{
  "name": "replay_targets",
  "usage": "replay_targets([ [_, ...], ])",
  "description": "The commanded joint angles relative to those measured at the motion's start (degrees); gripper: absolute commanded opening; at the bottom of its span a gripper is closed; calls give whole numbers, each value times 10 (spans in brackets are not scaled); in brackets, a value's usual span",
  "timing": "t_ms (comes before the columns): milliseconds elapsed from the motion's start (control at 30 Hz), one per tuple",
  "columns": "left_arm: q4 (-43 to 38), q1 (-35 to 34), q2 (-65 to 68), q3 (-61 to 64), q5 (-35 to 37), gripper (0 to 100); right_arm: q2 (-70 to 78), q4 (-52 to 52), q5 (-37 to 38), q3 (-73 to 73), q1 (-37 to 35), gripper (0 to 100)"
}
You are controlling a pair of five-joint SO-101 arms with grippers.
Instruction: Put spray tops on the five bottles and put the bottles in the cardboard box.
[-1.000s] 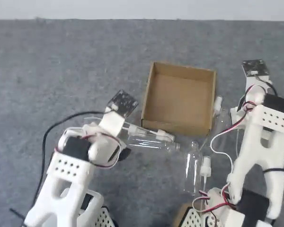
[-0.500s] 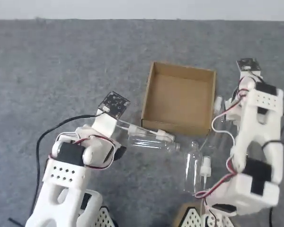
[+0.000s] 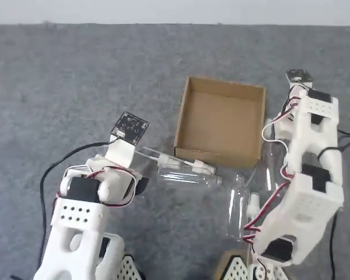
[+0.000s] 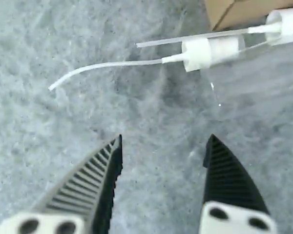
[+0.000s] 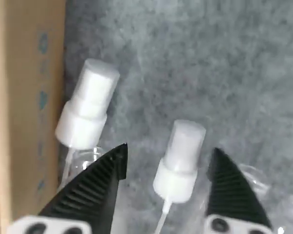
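One clear bottle [image 3: 189, 178] lies just on the near side of the box [image 3: 220, 153], a spray top [image 4: 205, 48] with its long tube beside it. Another bottle [image 3: 237, 207] lies nearer and to the right. The left tool [image 4: 163, 141], jaws apart, hangs over the grey carpet [image 3: 76, 76] close to that spray top. Right of the box, the right tool [image 5: 168, 148] is spread wide either side of a white top [image 5: 179, 158], a second top [image 5: 88, 109] just beside the box wall.

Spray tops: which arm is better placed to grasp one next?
Right. The right hand, open, has a spray top between its fingers; the left hand, also open, hangs over bare carpet, short of the tubed top.
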Motion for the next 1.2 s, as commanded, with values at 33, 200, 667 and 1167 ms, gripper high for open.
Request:
replay_targets([
  [33,-13,-4,-17,-4,0,246,14,-5,-6,-48,-1,119],
  [200,-13,-4,-17,-4,0,246,15,-8,-9,-52,1,76],
  [667,-16,-25,-17,-6,0,246,-29,76,-13,-182,0,5],
  [1167,-131,-222,-17,42,-4,246,-137,273,-77,-336,-181,6],
])
